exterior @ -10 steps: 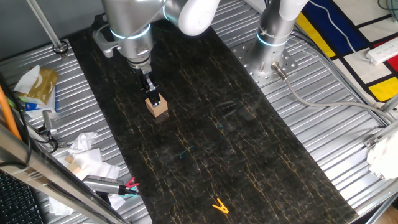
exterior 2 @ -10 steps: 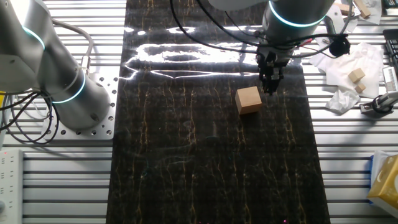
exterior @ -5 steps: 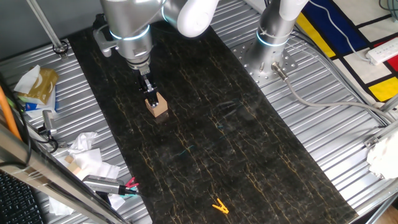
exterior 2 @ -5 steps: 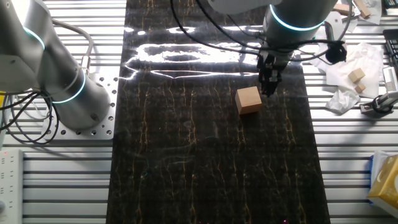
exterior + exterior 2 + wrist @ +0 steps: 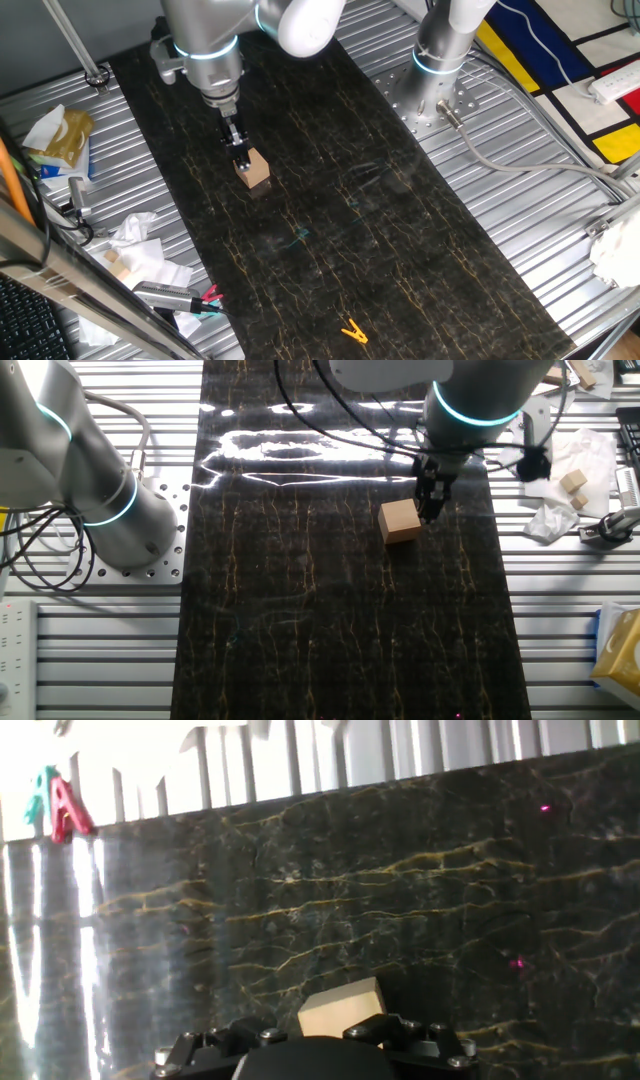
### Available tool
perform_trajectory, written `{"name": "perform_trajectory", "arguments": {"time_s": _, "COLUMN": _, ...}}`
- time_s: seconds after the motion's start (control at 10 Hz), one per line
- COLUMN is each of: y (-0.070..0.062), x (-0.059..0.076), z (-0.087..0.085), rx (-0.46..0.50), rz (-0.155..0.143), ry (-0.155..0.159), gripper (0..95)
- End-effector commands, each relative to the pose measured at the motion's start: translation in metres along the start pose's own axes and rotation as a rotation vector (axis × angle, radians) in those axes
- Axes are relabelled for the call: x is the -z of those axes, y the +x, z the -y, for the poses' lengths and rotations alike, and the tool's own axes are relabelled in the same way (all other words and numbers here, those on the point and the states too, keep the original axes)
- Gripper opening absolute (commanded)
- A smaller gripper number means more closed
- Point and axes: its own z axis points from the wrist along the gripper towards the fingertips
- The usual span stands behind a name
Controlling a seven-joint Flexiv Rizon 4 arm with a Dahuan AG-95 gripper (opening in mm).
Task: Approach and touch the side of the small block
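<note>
The small block (image 5: 254, 171) is a plain light-brown wooden cube on the black marbled mat (image 5: 330, 200). It also shows in the other fixed view (image 5: 400, 521) and low in the hand view (image 5: 342, 1007). My gripper (image 5: 240, 158) hangs upright, its narrow black fingertips together with nothing between them. The tip (image 5: 429, 511) hovers above the block's side that faces the crumpled paper and does not touch it. In the hand view only the gripper's black body (image 5: 310, 1055) shows, just under the block.
A tiny yellow clip (image 5: 352, 331) lies at the mat's near end. Crumpled white paper with pale wood bits (image 5: 572, 480) and red-and-green handled tools (image 5: 200, 298) lie off the mat's edge. A second arm's base (image 5: 110, 510) stands beside the mat.
My gripper has shifted a little sideways, narrowing the small gap to the block's side. The block has not moved.
</note>
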Motion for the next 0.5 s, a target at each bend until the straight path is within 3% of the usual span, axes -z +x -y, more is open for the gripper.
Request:
{"name": "perform_trajectory", "arguments": {"time_s": 0.1, "y": -0.0005, "x": -0.0016, "z": 0.0020, "rx": -0.069, "rz": 0.001, "ry": -0.024, "gripper": 76.0}}
{"name": "perform_trajectory", "arguments": {"time_s": 0.5, "y": -0.0017, "x": -0.0104, "z": 0.0046, "rx": -0.144, "rz": -0.004, "ry": -0.052, "gripper": 76.0}}
